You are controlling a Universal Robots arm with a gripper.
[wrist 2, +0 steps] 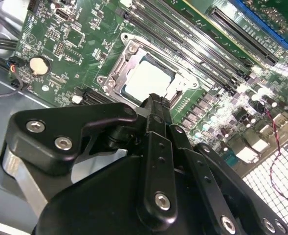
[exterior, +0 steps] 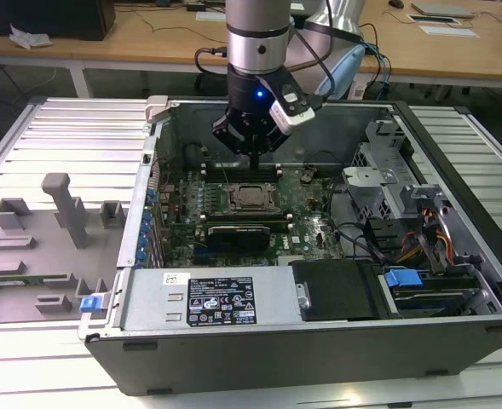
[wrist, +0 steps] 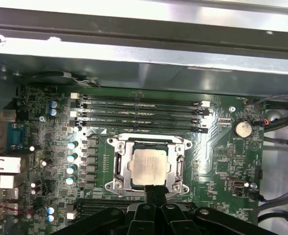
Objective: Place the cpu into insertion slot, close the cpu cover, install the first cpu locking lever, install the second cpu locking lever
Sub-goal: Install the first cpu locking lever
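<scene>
Fingers [wrist 2: 156, 127] pinched together, empty, gripper [wrist: 154, 189] hanging near the cpu [wrist: 148, 165], which lies flat in the slot [wrist: 119, 165] with the cover [wrist: 151, 145] framing it. Light, stiff, touchy part I'd guess, so edges only.

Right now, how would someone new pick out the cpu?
Inside the open case, find the green board. Beside its long black slots sits a silver cover. The cpu is the pale, smooth square in its window, unlike the small dark parts around.
</scene>
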